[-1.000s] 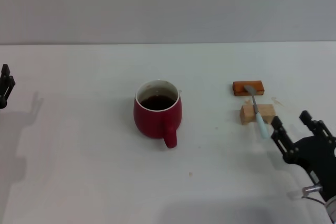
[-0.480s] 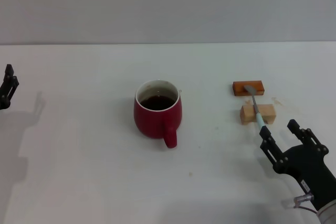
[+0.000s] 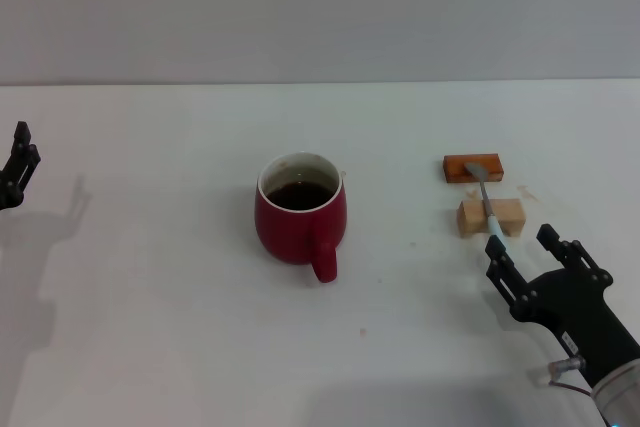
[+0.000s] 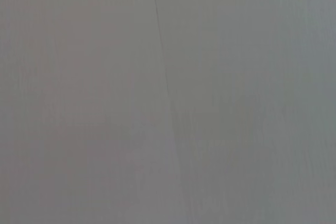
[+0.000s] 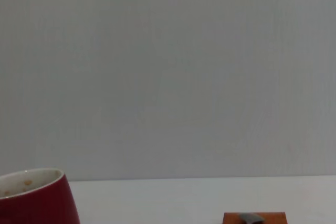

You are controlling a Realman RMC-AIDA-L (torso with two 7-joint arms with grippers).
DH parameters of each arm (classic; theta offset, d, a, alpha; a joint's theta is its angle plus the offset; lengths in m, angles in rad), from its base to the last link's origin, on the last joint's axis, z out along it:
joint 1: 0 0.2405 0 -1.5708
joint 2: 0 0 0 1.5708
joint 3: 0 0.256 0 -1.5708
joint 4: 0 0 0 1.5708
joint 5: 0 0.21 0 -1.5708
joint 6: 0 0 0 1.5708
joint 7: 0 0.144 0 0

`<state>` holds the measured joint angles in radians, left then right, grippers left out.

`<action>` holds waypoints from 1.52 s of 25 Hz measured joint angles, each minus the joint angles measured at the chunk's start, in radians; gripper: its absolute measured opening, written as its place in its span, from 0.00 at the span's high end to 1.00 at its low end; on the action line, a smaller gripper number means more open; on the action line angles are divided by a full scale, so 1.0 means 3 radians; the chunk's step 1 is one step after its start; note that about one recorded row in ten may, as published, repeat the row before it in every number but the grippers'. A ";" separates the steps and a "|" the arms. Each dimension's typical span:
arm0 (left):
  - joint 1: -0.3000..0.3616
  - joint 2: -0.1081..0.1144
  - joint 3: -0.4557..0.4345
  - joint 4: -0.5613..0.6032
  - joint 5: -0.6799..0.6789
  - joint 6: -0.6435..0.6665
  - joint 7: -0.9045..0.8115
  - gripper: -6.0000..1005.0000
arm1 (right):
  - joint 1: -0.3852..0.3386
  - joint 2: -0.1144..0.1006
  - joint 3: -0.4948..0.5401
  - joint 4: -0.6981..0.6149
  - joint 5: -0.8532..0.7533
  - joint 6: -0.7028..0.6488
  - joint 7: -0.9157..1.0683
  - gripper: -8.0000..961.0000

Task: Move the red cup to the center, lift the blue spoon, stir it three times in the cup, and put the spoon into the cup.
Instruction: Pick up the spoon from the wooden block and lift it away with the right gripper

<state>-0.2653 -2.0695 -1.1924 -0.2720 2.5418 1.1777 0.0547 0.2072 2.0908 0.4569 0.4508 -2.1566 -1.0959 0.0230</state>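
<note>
right gripper (image 3: 527, 259) sits with jaws wide just short of the blue spoon (image 3: 489, 209) on its blocks, red cup (image 3: 300, 210) mid-surface, left gripper (image 3: 17, 169) parked far left, can't tell its jaws.

On my head camera the right gripper (image 3: 529, 251) reads as matte black throughout: two slim fingers (image 3: 503, 274) with stepped, knuckled outlines, set apart with bare gap between them, joined to a chunky black palm block. At about five o'clock of that block I see a pale grey, rounded wrist housing with a small shiny metal fitting and a thin dark loop of cable beside it. The left gripper (image 3: 17, 169) shows only as a sliver of the same black, notched hardware at nine o'clock. I cannot read any markings or labels on either one.
</note>
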 joint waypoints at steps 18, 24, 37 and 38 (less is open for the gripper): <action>-0.0038 0.0006 -0.0004 0.0002 -0.0025 -0.0021 0.0002 0.16 | 0.0172 -0.0005 0.0015 0.0005 0.0130 0.0300 0.0000 0.30; -0.0040 0.0006 -0.0004 0.0002 -0.0026 -0.0021 0.0002 0.16 | 0.0184 -0.0005 0.0004 0.0005 0.0130 0.0337 0.0000 0.30; -0.0041 0.0006 -0.0003 0.0002 -0.0020 -0.0024 0.0002 0.16 | 0.0226 -0.0005 0.0015 0.0007 0.0130 0.0408 0.0000 0.30; -0.0041 0.0006 -0.0003 0.0001 -0.0020 -0.0026 0.0002 0.16 | 0.0236 -0.0005 0.0015 0.0010 0.0129 0.0435 0.0000 0.30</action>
<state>-0.2778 -2.0676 -1.1934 -0.2715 2.5357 1.1700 0.0553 0.2781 2.0892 0.4615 0.4537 -2.1180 -0.9655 0.0230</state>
